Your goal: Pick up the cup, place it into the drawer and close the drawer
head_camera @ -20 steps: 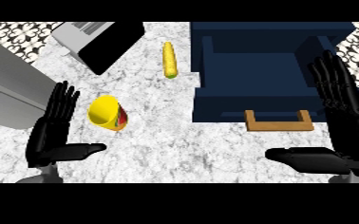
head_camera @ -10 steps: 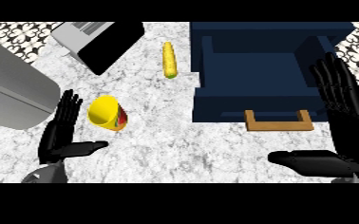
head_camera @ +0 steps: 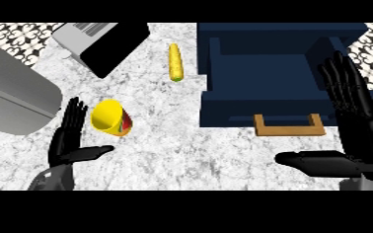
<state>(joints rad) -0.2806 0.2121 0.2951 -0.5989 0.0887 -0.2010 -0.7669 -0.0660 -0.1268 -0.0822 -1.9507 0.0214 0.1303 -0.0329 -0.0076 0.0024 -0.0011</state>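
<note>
So nothing's done: my left hand (head_camera: 69, 140) is open beside the upright cup (head_camera: 111, 118); drawer (head_camera: 270, 64) open, right hand (head_camera: 348, 123) open, empty.

Right hand (head_camera: 350, 128) is running off the right edge, possibly hiding part of the drawer (head_camera: 270, 79) wall

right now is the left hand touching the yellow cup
Apart. The head view shows a strip of counter between the open left hand and the yellow cup.
</note>
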